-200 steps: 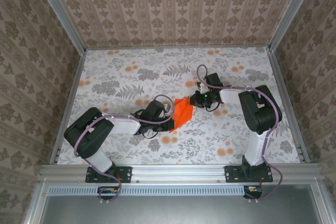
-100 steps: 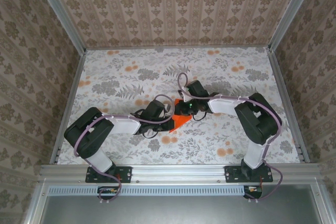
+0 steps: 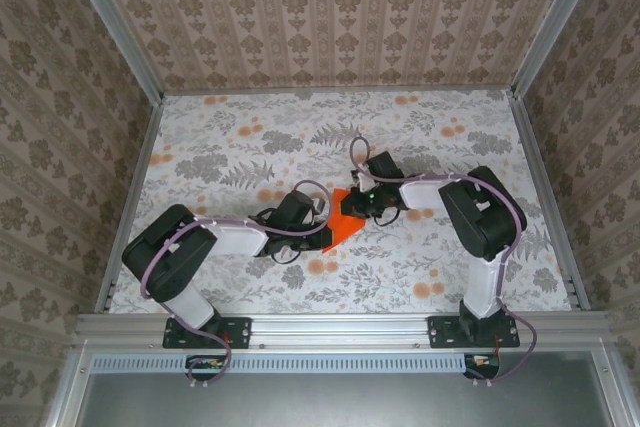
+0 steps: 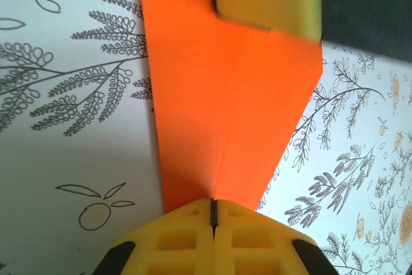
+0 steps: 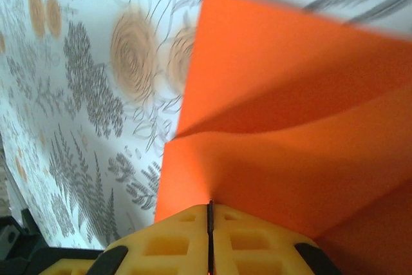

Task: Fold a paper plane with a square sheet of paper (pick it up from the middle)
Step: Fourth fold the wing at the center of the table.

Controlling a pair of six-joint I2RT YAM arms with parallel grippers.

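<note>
Right gripper (image 3: 362, 203) moved in from the right onto orange paper sheet (image 3: 343, 228), mid worktop (image 3: 230, 147).
Both pressed together, right one rubbing along the fold; left gripper (image 3: 322, 236) at the narrow end. Sheet creased, partly folded; dart unfinished.

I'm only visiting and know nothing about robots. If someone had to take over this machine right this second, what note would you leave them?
Left claw: shut on one end of the orange paper.
Right claw: shut, sliding over the paper to press the fold, where the paper buckles.
Where: the paper sits mid table, between the two claws.
Done: the sheet is already folded into a creased, angled shape with a centre crease.
Left: it is no slim dart yet; further folds, probably the wings, seem needed.
</note>
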